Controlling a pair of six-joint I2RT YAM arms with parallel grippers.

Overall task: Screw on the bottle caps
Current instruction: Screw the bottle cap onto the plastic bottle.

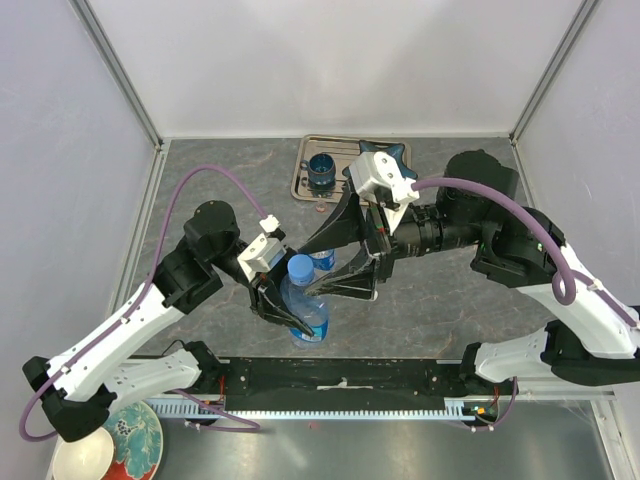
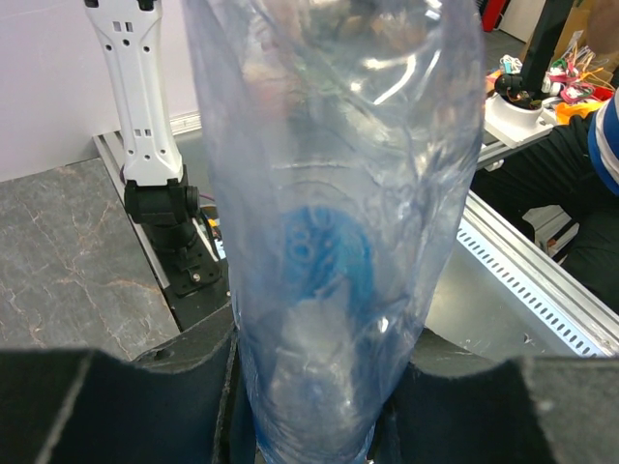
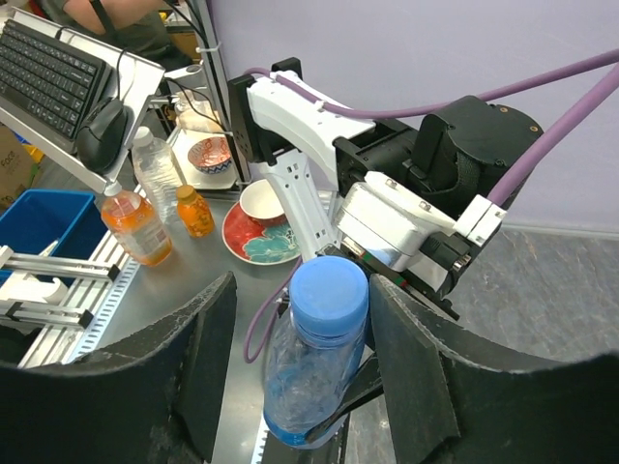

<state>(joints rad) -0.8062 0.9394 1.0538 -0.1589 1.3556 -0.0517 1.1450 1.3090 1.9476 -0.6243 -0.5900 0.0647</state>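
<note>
From above, the left gripper (image 1: pixel 293 318) pinches a blue-tinted transparent plastic bottle (image 1: pixel 313 312) by its body. Its wrist view shows the bottle (image 2: pixel 329 242) wedged between the fingers (image 2: pixel 106 406). The right wrist view shows the right gripper (image 3: pixel 305 290) with fingers (image 3: pixel 208 358) spread either side of the bottle's round blue plastic cap (image 3: pixel 331 295).

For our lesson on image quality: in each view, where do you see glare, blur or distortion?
Top external: sharp, glare along the metal rail. Left wrist: the bottle fills the frame, soft, warping what lies behind. Right wrist: the blue cap is crisp, the fingers dark and soft.
</note>
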